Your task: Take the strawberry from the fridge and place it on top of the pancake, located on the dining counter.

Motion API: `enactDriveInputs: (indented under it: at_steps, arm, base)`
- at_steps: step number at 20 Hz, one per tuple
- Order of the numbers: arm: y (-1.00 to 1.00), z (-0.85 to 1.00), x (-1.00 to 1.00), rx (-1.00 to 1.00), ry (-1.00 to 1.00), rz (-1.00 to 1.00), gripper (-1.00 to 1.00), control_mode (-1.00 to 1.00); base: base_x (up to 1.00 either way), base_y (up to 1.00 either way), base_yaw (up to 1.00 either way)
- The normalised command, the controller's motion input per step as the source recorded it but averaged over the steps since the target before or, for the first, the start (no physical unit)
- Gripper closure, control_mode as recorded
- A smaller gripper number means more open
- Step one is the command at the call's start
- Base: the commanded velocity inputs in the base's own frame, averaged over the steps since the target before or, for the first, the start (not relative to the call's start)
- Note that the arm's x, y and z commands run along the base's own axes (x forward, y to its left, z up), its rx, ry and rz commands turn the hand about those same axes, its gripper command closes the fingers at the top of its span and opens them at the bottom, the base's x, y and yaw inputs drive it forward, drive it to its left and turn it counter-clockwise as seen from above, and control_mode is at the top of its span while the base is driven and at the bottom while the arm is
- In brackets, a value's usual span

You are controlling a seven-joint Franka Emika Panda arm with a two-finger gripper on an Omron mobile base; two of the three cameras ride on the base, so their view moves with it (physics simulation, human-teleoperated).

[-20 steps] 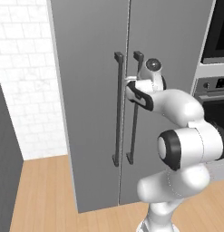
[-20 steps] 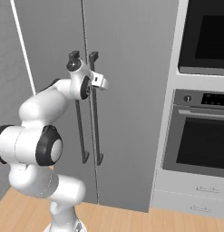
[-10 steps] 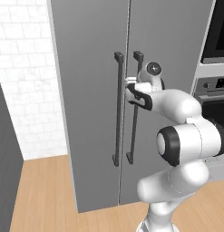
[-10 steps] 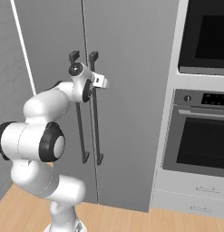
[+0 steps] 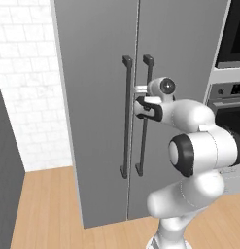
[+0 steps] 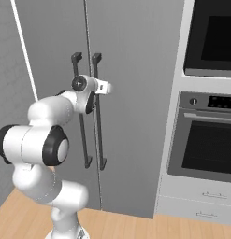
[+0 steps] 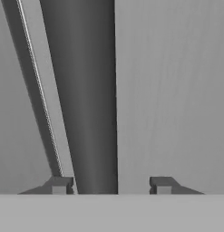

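The fridge (image 5: 97, 97) was tall and flat grey, both of its two doors closed, with two long dark vertical bar handles beside the centre seam. The end effector (image 7: 111, 185) sat at the right handle (image 7: 88, 95), which ran between its two fingertips (image 7: 162, 184); whether they gripped it I could not tell. Right of the fridge stood one wall oven (image 6: 208, 135).

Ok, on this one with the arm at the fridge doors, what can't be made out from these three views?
- The fridge interior: both doors are shut in the two base views, so whatever is inside is hidden.
- Whether the gripper presses the right door handle: in the hand view the fingertips straddle it, but the bottom edge cuts them off.
- The fridge's top: cut off by the upper edge of both base views.
- The oven: cropped at the right edge.
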Motion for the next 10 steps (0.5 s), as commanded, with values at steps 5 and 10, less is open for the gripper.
enactDriveInputs:
  at_steps: [5, 10]
  arm:
    - [-0.06, 0.0, -0.15, 0.0, -0.01, 0.0, 1.0, -1.0]
    - [-0.59, 0.0, -0.8, 0.02, 0.0, -0.02, 1.0, -1.0]
  base:
    - [0.0, 0.0, 0.0]
    - [0.0, 0.0, 0.0]
